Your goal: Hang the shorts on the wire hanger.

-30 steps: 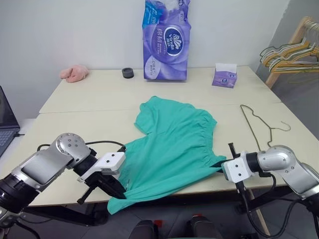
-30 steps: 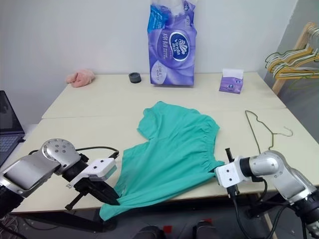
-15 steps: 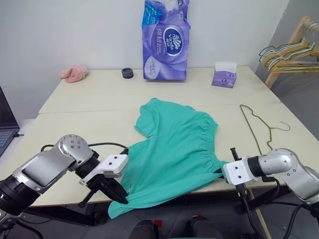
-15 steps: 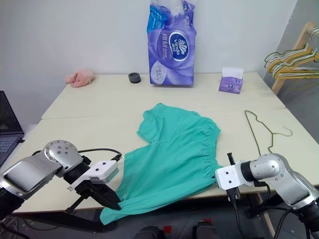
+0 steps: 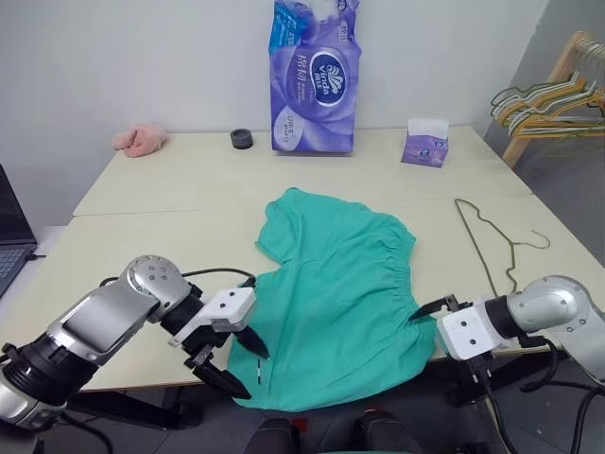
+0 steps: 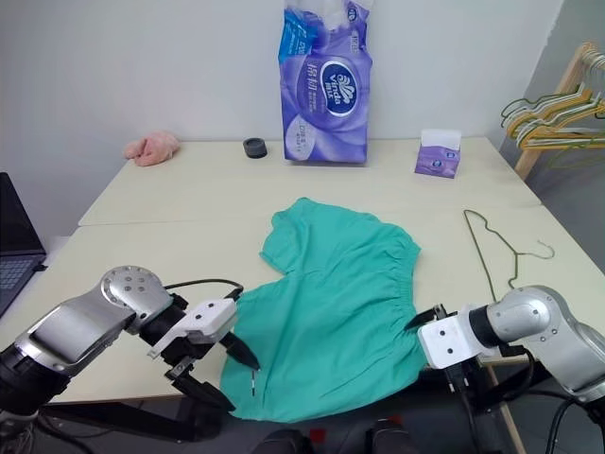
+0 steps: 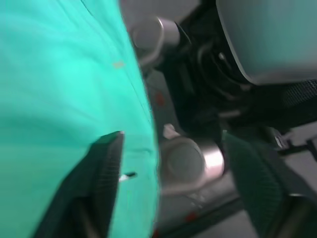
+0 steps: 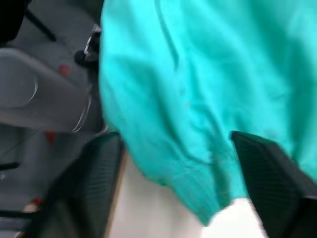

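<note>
The teal shorts [image 5: 340,284] lie spread on the beige table [image 5: 170,236], their lower hem drooping over its front edge. My left gripper [image 5: 250,372] is open at the shorts' left hem by that edge; one black finger rests against the fabric and nothing is held. In the left wrist view the shorts [image 7: 59,99] fall beside one widely parted finger [image 7: 101,183]. My right gripper [image 5: 433,307] is open at the right corner of the gathered waistband. Seen from the right wrist, the shorts [image 8: 198,89] lie loose between the spread fingers [image 8: 84,188]. The wire hanger [image 5: 487,241] lies flat to the right.
At the back of the table stand a tall purple tissue pack [image 5: 315,76], a small purple tissue box [image 5: 425,144], a black ring [image 5: 242,139] and a pink cloth [image 5: 142,139]. A laptop [image 5: 9,236] sits at far left. A wooden rack with hangers [image 5: 553,95] stands at right.
Both grippers opened and let go of the shorts, whose front hem dropped slack over the table edge. The left gripper shifted right; the right gripper lifted slightly.
</note>
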